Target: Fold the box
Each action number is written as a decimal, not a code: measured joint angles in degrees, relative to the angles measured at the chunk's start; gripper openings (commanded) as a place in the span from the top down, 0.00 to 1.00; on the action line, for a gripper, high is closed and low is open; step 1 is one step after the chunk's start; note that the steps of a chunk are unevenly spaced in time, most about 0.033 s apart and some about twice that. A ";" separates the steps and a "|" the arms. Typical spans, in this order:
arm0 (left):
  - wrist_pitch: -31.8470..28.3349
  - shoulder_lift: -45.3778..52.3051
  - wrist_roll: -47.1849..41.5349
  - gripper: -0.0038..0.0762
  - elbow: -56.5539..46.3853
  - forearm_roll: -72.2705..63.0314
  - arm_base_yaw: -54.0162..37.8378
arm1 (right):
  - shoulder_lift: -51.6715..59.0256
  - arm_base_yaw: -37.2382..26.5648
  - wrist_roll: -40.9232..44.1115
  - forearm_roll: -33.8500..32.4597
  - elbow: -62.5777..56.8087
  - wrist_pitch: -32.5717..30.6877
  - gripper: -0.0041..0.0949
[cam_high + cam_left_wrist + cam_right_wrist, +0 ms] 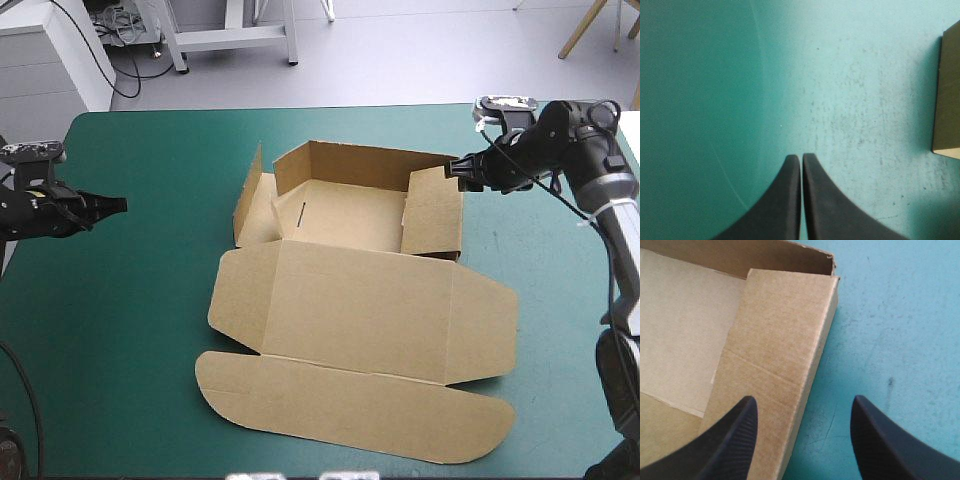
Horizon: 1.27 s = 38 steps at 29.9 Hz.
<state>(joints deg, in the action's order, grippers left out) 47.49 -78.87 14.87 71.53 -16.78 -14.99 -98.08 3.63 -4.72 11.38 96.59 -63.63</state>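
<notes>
The brown box (350, 290) lies mid-table as a half-formed tray: back wall and both side walls are raised, and the lid with its curved flap lies flat toward the near edge. My right gripper (458, 171) is open at the tray's right wall, near its back corner. In the right wrist view the right gripper (802, 407) straddles the edge of the inward-leaning right wall flap (775, 355), one finger over the board, the other over the cover. My left gripper (118, 204) is shut and hovers well left of the box; the left wrist view shows the left gripper (801, 159) over bare cover, with a corner of the box (947, 95) off to one side.
The teal-green cover (130, 330) lies bare to the left and the right of the box. The table's far edge (300, 110) runs a little behind the tray. The lid's curved flap (350, 405) reaches close to the near edge.
</notes>
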 measured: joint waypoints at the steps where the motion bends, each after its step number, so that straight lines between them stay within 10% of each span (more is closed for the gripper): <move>1: 0.43 0.00 0.08 0.95 0.00 -0.33 0.00 | -1.01 0.00 0.37 0.06 0.00 -0.06 0.44; 12: 3.03 0.00 0.52 0.95 0.00 -0.71 0.00 | -13.09 0.00 1.03 9.57 0.00 -1.29 0.47; 20: 3.21 0.00 0.66 0.95 0.00 -0.71 0.00 | -14.03 0.00 0.97 7.37 0.00 -1.07 0.97; 33: 3.21 0.00 0.66 0.94 0.00 -0.71 0.00 | -14.10 0.11 -1.02 7.06 0.00 -1.60 0.98; 38: 3.34 0.00 0.66 0.73 0.00 -0.72 0.00 | -13.82 0.11 -2.44 6.87 0.00 -2.91 0.98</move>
<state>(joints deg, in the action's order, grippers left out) 50.83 -78.87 15.53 71.53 -17.50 -14.99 -111.91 3.73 -7.17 18.25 96.59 -66.55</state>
